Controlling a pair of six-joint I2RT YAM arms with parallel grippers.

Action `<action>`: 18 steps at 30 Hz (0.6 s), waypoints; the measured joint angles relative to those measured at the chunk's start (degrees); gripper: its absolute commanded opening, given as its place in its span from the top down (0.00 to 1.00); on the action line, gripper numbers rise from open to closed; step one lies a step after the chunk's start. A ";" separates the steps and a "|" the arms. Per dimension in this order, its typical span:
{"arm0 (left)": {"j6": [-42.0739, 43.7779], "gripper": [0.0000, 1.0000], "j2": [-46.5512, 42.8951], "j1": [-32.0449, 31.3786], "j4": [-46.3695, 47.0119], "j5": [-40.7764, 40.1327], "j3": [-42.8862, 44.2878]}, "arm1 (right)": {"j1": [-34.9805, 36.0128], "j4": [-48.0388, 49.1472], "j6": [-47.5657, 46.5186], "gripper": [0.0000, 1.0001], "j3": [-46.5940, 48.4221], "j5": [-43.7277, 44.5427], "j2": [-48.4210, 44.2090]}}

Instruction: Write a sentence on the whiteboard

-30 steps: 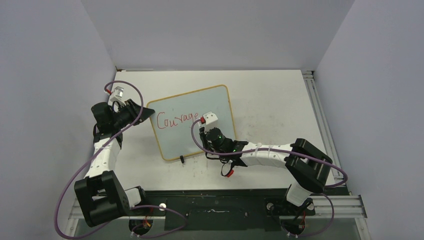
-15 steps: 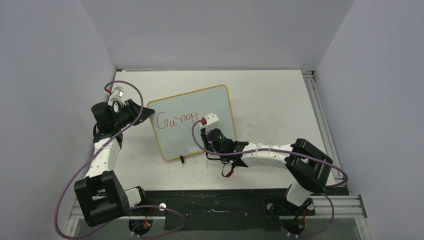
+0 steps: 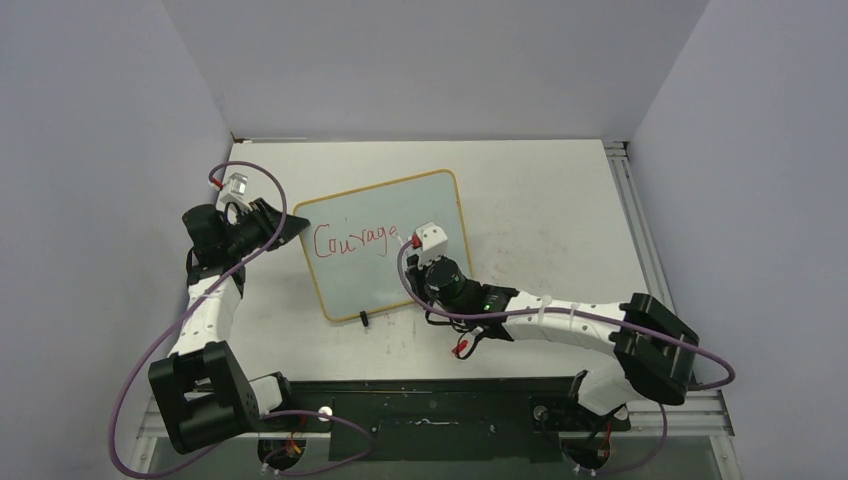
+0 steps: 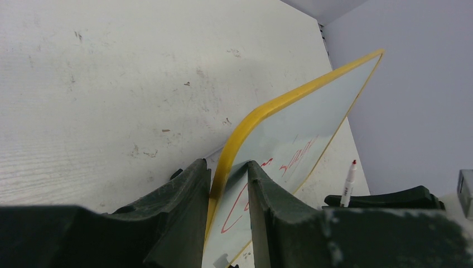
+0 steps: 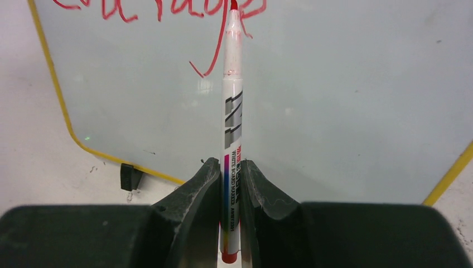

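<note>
Pinching the whiteboard (image 3: 385, 275) by its yellow frame corner in the left hand (image 4: 226, 184), mid-worktop (image 3: 540, 210). Clamped the marker (image 5: 232, 111) in the right hand (image 5: 230, 173), tip at the sentence (image 3: 350, 241). Judged light, stiff, glossy, slide-prone; best gripped by the frame, not the face.

The sentence (image 5: 162, 8) runs off the top of the right wrist view, its letters cropped. From above, the marker (image 5: 232, 106) cannot be made out beneath the right arm (image 3: 560, 322). In the left wrist view the slanted writing is unreadable.
</note>
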 measured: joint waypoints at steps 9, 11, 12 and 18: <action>0.02 0.71 0.00 0.00 -0.02 0.00 0.02 | -0.37 -2.82 -0.50 0.95 -0.39 -0.13 -8.22; 0.02 0.71 0.00 0.00 -0.04 0.00 0.02 | -1.05 -3.56 -0.72 0.95 -0.39 -0.28 -8.50; 0.02 0.71 0.00 0.00 -0.04 -0.02 0.02 | -1.31 -3.78 -0.87 0.95 -0.39 -0.31 -8.52; 0.07 0.71 -0.02 0.00 -0.09 -0.02 0.02 | -3.17 -5.53 -2.03 0.95 -0.39 -1.31 -8.48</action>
